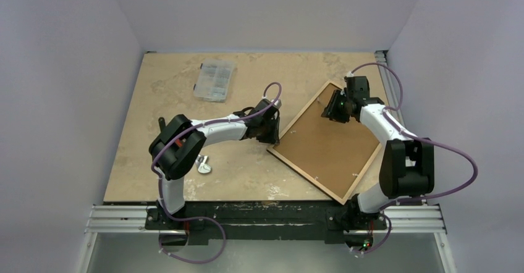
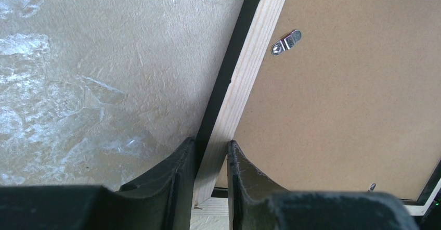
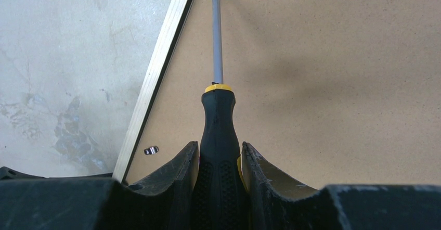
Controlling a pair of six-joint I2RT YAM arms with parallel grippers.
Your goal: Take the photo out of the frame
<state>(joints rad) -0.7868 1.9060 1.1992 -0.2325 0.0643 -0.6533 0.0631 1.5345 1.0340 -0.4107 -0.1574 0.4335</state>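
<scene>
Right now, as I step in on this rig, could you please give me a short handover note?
Left gripper: shut on the frame at its wooden side rail.
Right gripper: shut on the screwdriver, tip over the backing panel near the frame's edge.
The frame lies face down on the table; the photo is not in view.
Done: tool in hand, frame steadied.
Left: lift the backing, take the photo out.
</scene>
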